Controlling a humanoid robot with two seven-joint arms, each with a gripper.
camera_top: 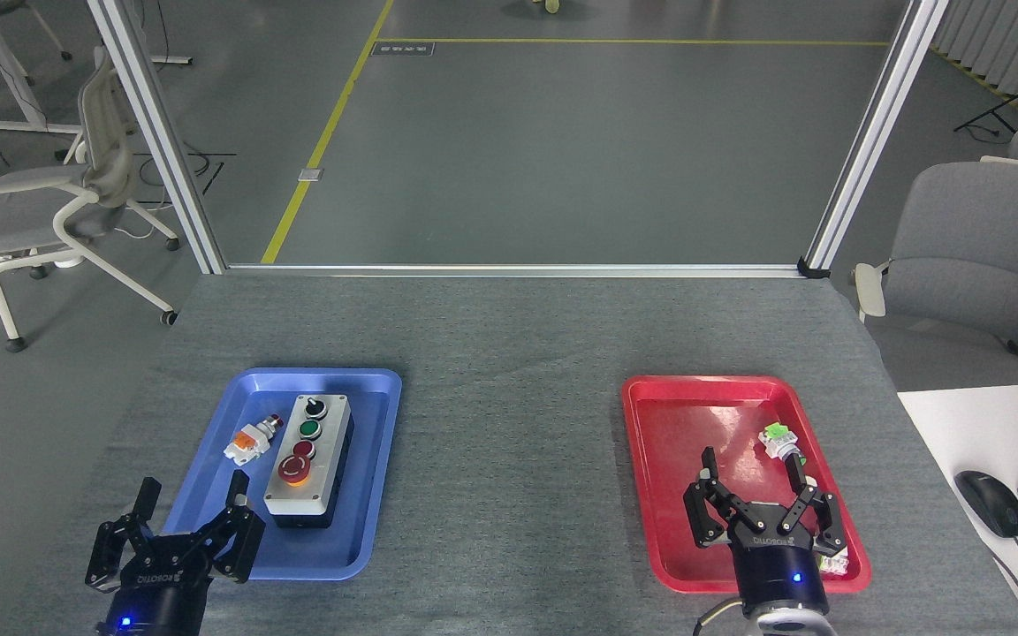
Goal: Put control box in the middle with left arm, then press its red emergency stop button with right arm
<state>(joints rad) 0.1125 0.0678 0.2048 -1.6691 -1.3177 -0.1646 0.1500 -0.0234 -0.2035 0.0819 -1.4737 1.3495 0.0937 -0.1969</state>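
**Control box in blue tray, both grippers spread and empty**

The middle (509, 459) of the grey woven tabletop is seen bare between two trays. A blue tray (368, 530) is placed on the left, a red tray (668, 424) on the right, well apart. The control box (332, 415) is laid lengthwise inside the blue tray, right of its centre, face up. The red emergency stop button (295, 469) is found at the near end of the box face. A small orange-and-white switch part (251, 439) is seen just left of the box, apart from it. A small green-and-white part (776, 438) is seen in the red tray. The left gripper (193, 496) is held at the blue tray's near left corner, fingers spread, nothing gripped. The right gripper (750, 473) is held over the red tray's near end, fingers spread, nothing gripped.
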